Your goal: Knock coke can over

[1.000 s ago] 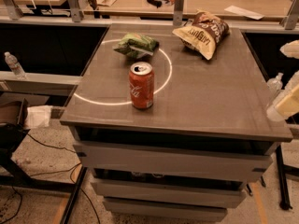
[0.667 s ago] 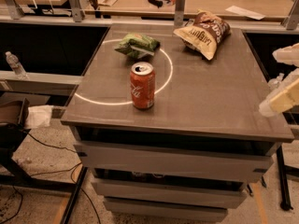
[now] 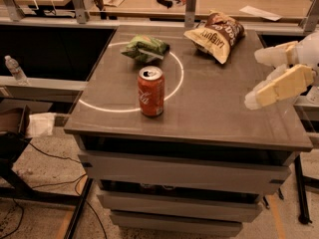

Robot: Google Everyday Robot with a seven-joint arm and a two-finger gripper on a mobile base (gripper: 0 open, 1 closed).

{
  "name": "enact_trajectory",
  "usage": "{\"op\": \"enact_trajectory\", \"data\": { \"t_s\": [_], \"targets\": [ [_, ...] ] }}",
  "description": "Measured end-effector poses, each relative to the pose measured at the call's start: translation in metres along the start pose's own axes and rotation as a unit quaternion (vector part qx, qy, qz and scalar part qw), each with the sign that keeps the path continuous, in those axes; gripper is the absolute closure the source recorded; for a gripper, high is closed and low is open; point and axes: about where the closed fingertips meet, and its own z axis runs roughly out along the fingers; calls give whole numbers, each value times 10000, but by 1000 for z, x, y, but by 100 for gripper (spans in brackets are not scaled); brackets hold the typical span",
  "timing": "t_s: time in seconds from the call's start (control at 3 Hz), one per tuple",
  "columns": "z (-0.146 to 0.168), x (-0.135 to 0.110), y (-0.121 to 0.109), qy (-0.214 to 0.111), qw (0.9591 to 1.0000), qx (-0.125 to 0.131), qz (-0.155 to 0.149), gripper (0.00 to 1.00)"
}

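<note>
**Inspector:** State of the gripper (image 3: 254, 78)?

**Assistant:** Found above the right edge of the worktop (image 3: 224, 118), roughly midway between the front-right and back-right corners. Recorded with fingers (image 3: 281, 86) spread well apart. Gripped nothing. Touched none of the items. Could not tell whether clear of the surface or resting on it.

**Inspector:** And the coke can (image 3: 151, 91)?

**Assistant:** Stood upright, silver top up, left of centre and nearer the front edge than the back. Sat on the front arc of the white circle (image 3: 175, 78) marked on the worktop. Logged as well apart from the gripper, with only bare worktop between the two.

**Inspector:** Anything else noted?

**Assistant:** Logged a green chip bag (image 3: 145, 49) toward the back-left corner, lying across the circle's far arc. Logged a brown-and-tan chip bag (image 3: 215, 34) at the back edge, right of centre, lying flat. Placed both behind the can, touching neither it nor each other. Found neither in the line from gripper to can. Off the worktop, spotted a water bottle (image 3: 15, 69) on a ledge beyond the left edge.
</note>
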Motion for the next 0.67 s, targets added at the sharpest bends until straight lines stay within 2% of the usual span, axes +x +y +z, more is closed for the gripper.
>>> {"op": "enact_trajectory", "data": {
  "t_s": [0.33,0.67],
  "targets": [
    [0,0,0,0,10000,-1,0,0],
    [7,1,3,-181,9996,62,226,0]
  ]
}}
